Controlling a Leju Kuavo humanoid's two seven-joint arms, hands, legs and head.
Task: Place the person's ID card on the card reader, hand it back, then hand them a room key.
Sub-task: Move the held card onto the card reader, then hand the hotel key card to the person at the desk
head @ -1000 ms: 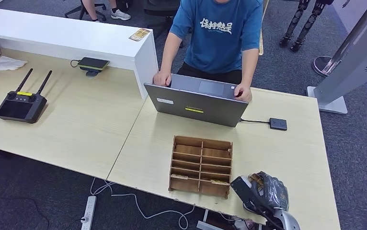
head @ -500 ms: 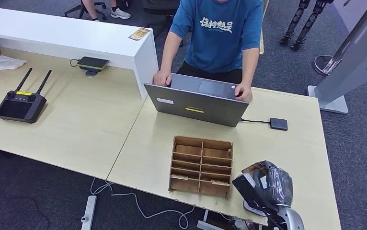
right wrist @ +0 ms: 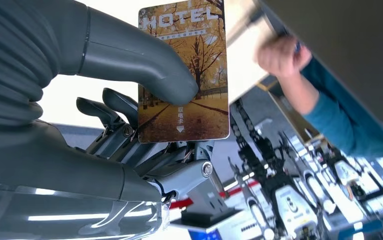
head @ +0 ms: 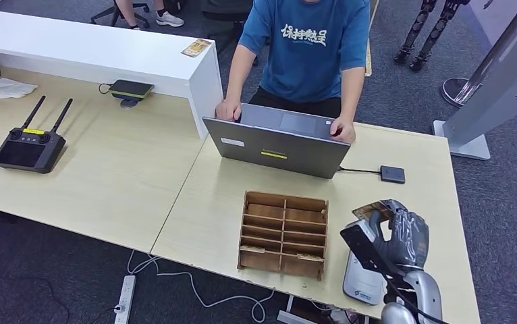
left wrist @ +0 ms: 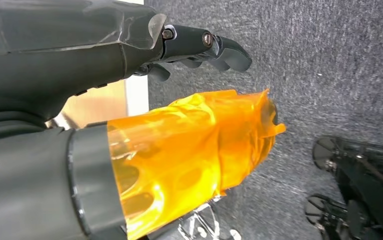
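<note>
My right hand (head: 396,237) hovers over the table's front right part and pinches a room key card (head: 368,210) between thumb and fingers. In the right wrist view that card (right wrist: 184,75) is printed with autumn trees and the word HOTEL. A person in a blue shirt (head: 311,42) stands behind the open laptop (head: 276,147) with both hands on it. A small black box (head: 392,175), cabled to the laptop, lies beyond my right hand. Another card (head: 196,48) lies on the white counter (head: 100,54). My left hand (left wrist: 179,100) hangs above the grey floor, fingers apart, holding nothing.
A wooden box with several compartments (head: 284,233) stands left of my right hand. A white flat device (head: 360,285) lies at the table's front edge under that hand. On the left desk are a black remote controller (head: 29,146), a dark pad (head: 131,89) and a cloth (head: 9,89).
My right hand has risen and moved away from the table's front edge toward the person with the card in it, uncovering the white flat device. The person has not moved.
</note>
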